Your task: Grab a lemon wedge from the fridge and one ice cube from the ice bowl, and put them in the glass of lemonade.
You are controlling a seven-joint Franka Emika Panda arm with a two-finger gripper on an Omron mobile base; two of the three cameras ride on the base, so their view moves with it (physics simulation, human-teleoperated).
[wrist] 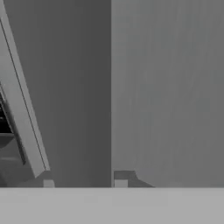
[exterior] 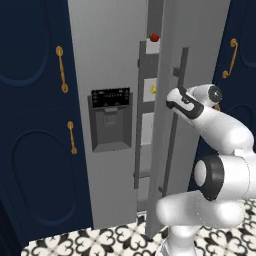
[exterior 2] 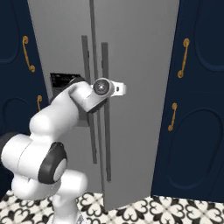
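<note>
Fridge [exterior: 115, 60] right door ajar. Lemon wedge [exterior: 154, 89] on inner shelf, below red fruit [exterior: 154, 37]. Hand [exterior 2: 122, 89] at right door handle [exterior 2: 105, 109]; grip state cannot tell.

Light on my feeds is flat and even, no visible source. The fridge [exterior: 115, 60] steel reads as smooth matte grey with no glare; only a soft darker band shades the door edge. The navy cabinets [exterior: 30, 125] sit very dark, panel relief clearly legible. Both base views are sharp, no edge distortion. The hand view is soft and low in contrast, the door surface [wrist: 166, 87] blurred with faint vertical streaking.
</note>
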